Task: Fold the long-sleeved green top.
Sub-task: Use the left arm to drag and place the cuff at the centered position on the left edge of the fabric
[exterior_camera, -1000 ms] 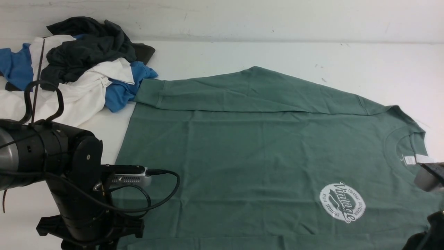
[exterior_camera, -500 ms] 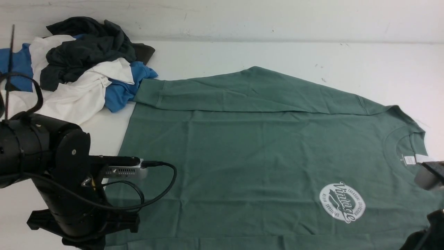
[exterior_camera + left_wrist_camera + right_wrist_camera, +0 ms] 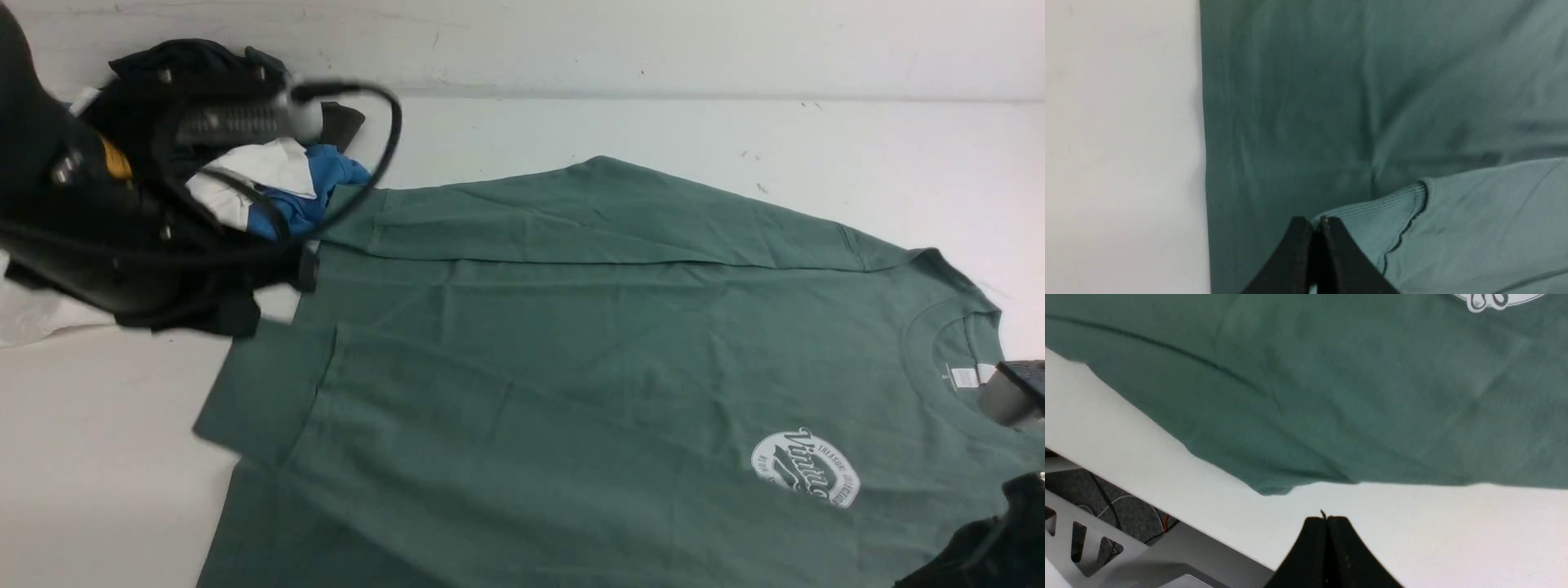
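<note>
green long-sleeved top [image 3: 571,343] spread on a white table [image 3: 98,457] below a white wall [image 3: 653,41], left fingers [image 3: 1294,253] pinched shut on its ribbed cuff [image 3: 1372,224], right fingers [image 3: 1314,547] closed, empty.

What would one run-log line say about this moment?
left claw: shut on sleeve cuff | right claw: shut, empty, over table | green long-sleeved top: logo up, far sleeve folded in

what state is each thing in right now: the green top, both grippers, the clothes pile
green long-sleeved top: spread logo-up on the table
far sleeve: folded across the body
near sleeve cuff: over the body, pinched at the gripper tips
left gripper: shut on that cuff
right gripper: shut, empty, over bare table beside the top's edge
clothes pile: crumpled heap, far left
</note>
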Available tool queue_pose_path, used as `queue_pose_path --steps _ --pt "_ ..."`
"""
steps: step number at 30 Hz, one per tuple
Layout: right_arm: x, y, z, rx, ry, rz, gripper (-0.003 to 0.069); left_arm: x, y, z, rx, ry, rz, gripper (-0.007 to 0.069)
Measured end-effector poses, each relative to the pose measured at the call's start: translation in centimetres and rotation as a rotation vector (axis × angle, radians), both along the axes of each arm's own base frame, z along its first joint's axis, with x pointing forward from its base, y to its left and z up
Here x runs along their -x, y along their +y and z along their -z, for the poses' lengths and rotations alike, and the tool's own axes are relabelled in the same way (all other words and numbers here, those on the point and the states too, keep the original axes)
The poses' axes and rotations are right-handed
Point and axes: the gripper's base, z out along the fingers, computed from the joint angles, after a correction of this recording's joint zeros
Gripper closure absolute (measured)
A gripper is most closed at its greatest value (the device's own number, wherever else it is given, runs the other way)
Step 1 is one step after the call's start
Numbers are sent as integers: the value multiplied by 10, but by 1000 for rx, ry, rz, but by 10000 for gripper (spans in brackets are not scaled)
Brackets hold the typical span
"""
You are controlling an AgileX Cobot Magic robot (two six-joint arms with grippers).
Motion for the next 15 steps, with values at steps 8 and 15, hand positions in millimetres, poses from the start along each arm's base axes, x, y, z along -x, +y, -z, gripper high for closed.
queue_pose_path --steps 8,15 --pt "-1 0 0 -8 -8 7 673 -44 -2 -35 -106 -139 -34 625" --pt "-1 1 -1 -9 -7 7 673 -91 -8 21 -249 -23 -51 625"
